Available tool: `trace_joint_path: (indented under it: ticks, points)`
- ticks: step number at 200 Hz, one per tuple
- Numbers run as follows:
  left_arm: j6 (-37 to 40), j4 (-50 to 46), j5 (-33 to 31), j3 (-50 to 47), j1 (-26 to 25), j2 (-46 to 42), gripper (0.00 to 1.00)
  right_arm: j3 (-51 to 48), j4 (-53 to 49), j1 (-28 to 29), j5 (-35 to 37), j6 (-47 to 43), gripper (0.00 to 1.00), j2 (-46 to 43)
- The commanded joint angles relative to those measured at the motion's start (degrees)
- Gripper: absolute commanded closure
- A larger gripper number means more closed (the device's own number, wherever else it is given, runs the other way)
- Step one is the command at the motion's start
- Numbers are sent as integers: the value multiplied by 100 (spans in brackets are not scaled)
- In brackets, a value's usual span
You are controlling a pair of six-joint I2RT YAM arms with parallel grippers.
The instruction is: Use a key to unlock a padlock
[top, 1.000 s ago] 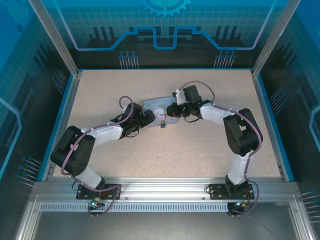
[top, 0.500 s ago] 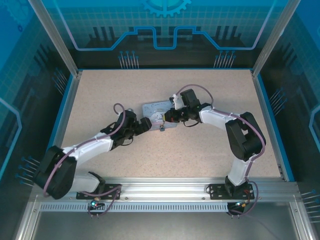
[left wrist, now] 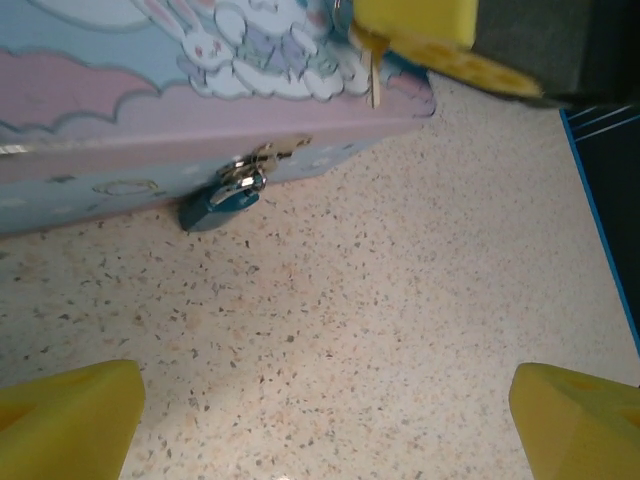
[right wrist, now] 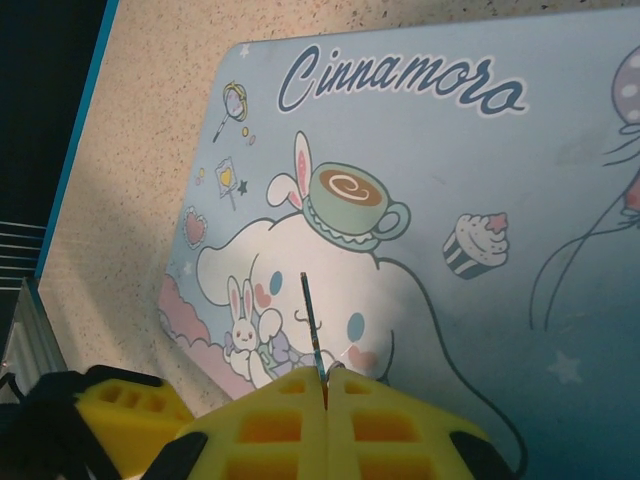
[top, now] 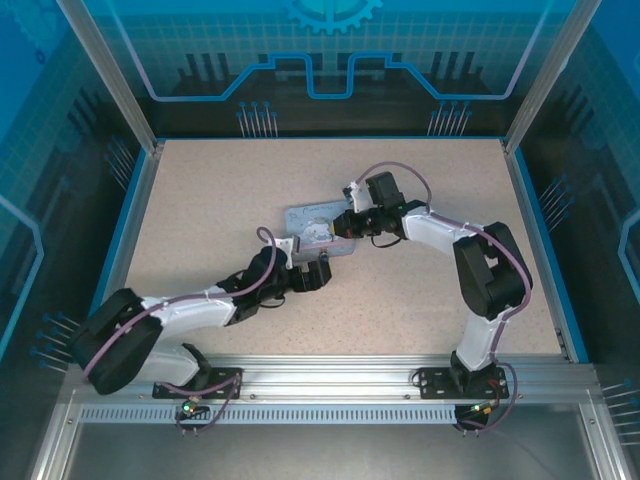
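Ahead of the left gripper (left wrist: 322,405), well beyond its fingertips, the padlock (left wrist: 222,200) hangs by its shackle from the clasp on the side wall of the tin (left wrist: 120,120). Its teal body lies at the foot of that wall on the speckled table (left wrist: 400,300). The left jaws stand wide apart, holding nothing, with bare table between them. The key (right wrist: 311,330) is pinched between the closed jaws of the right gripper (right wrist: 325,385). Its thin blade sticks straight out ahead of those fingertips, over the cartoon picture on the tin's lid. Whether the blade's tip touches the lid cannot be told. Seen from the left wrist, the right gripper's yellow fingers sit above the tin's corner, beyond the padlock and to its right.
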Motion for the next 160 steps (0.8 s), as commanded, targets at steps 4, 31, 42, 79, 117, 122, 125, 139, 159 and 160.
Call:
trace_joint_path:
  ticks: [4, 31, 42, 79, 117, 122, 125, 139, 159, 160]
  points:
    - [297, 1821, -277, -415, -32, 521, 4, 181, 177, -47, -45, -134, 100, 194]
    - [549, 3195, -232, -689, -37, 1281, 4, 255, 0, -54, 81, -145, 100, 238]
    - [591, 3693, -183, -715, -40, 1647, 4, 254, -35, -54, 127, -141, 100, 226]
    - [418, 5350, -294, -816, -36, 2899, 7, 372, -274, -46, 316, -201, 100, 302]
    - [402, 5113, -664, -825, -31, 2822, 7, 537, -464, 0, 487, -263, 100, 299]
    - [386, 5014, -683, -810, -33, 2797, 7, 569, -504, 7, 513, -275, 100, 307]
    - [380, 4964, -700, -790, -31, 2788, 7, 583, -526, 8, 522, -286, 100, 307]
    - [355, 4706, -721, -715, -33, 2739, 7, 628, -568, 12, 559, -301, 100, 323]
    - [380, 4273, -663, -513, -36, 2655, 7, 665, -573, 25, 615, -278, 100, 372]
    - [385, 4250, -656, -505, -34, 2656, 7, 666, -573, 25, 614, -278, 100, 371]
